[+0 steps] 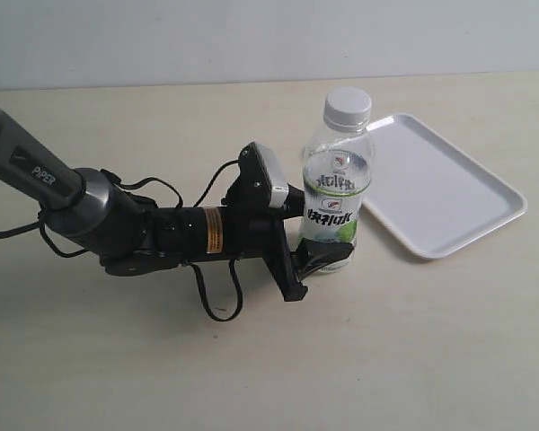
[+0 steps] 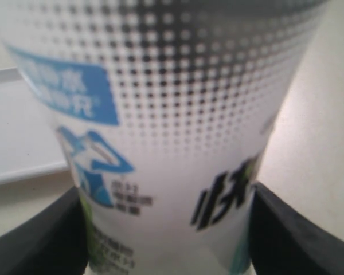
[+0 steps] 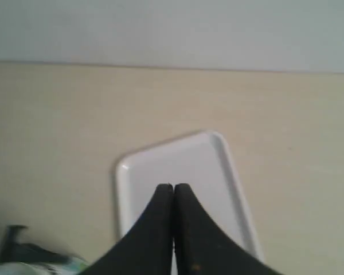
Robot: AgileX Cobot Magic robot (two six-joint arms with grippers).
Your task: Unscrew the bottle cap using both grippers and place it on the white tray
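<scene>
The clear bottle (image 1: 335, 193) with its white-and-green label stands upright on the table, the white ribbed bottle cap (image 1: 348, 106) screwed on top. My left gripper (image 1: 327, 250) reaches in low from the left on the PIPER arm and is shut on the bottle's lower body. In the left wrist view the bottle (image 2: 166, 132) fills the frame, with the black fingers (image 2: 292, 229) pressed to both its sides. The cap is out of that view. My right gripper (image 3: 173, 188) is shut and empty, hanging over the white tray (image 3: 183, 160), and does not show in the exterior view.
The white tray (image 1: 449, 193) lies just right of the bottle, set at an angle, with nothing on it. Black cables (image 1: 217, 296) loop under the left arm. Pale tabletop (image 1: 413, 359) stretches in front and a light wall stands behind.
</scene>
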